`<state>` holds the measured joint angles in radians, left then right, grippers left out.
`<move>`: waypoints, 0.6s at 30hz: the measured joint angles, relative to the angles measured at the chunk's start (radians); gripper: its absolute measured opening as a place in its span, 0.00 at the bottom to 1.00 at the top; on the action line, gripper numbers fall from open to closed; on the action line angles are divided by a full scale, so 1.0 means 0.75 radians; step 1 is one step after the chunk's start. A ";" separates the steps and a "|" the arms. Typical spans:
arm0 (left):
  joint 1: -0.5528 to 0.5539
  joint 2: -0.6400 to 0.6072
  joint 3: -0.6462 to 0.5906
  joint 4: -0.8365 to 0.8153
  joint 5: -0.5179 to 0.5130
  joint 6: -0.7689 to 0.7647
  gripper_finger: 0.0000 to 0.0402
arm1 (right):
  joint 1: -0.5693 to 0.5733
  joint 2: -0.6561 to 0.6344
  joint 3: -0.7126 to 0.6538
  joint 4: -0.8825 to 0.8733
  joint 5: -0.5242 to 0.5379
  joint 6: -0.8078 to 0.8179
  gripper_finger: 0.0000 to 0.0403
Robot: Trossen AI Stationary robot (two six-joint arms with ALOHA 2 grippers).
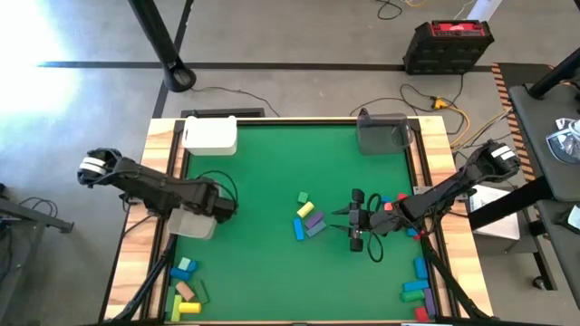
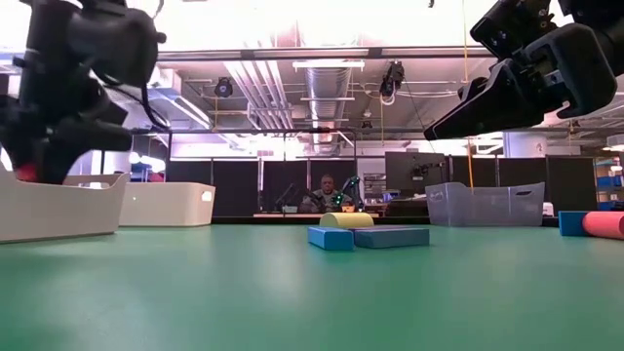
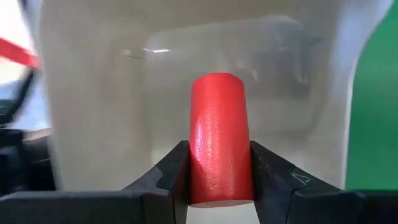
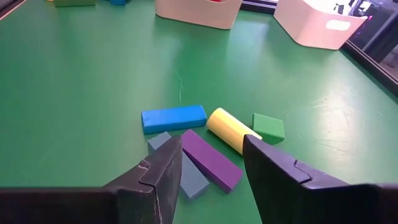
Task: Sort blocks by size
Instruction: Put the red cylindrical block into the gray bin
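My left gripper (image 3: 221,163) is shut on a red cylinder block (image 3: 219,124) above the inside of a white tray (image 1: 192,226) at the table's left edge. My right gripper (image 4: 211,146) hovers open just right of a cluster of blocks at the table's middle. The cluster holds a blue bar (image 4: 173,117), a yellow cylinder (image 4: 229,129), a green block (image 4: 269,127), a purple bar (image 4: 211,160) and a grey-blue bar (image 4: 186,177), all lying flat on the green mat. In the high view the right gripper (image 1: 355,223) stands beside this cluster (image 1: 308,217). My left gripper pinches the red cylinder's curved sides (image 3: 198,174) between its two fingers, at the end nearer the wrist. The cylinder runs along the fingers and sticks out past their tips. The fingers point down into the white tray, and the cylinder is lifted, its free end (image 3: 217,84) over the tray's floor.
A second white tray (image 1: 210,136) and a clear grey bin (image 1: 382,134) stand at the far edge. Loose blocks lie at the near left corner (image 1: 186,290) and along the right edge (image 1: 419,285). Open mat lies between the cluster and the left tray.
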<state>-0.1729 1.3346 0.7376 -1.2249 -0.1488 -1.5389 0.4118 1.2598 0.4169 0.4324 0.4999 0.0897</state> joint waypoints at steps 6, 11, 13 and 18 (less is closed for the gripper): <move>0.063 0.007 -0.087 0.118 0.088 0.017 0.27 | 0.000 0.000 0.000 0.001 0.000 0.005 0.38; 0.074 0.028 -0.111 0.148 0.092 0.017 0.28 | 0.000 0.000 0.000 0.005 0.000 0.008 0.36; 0.074 0.039 -0.110 0.148 0.092 0.040 0.34 | 0.000 0.000 0.000 0.006 0.000 0.018 0.36; 0.074 0.052 -0.086 0.152 0.083 0.118 0.49 | 0.000 0.000 0.000 0.010 0.000 0.023 0.37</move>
<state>-0.1173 1.3735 0.6729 -1.1111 -0.0863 -1.4503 0.4118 1.2598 0.4168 0.4396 0.4996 0.1070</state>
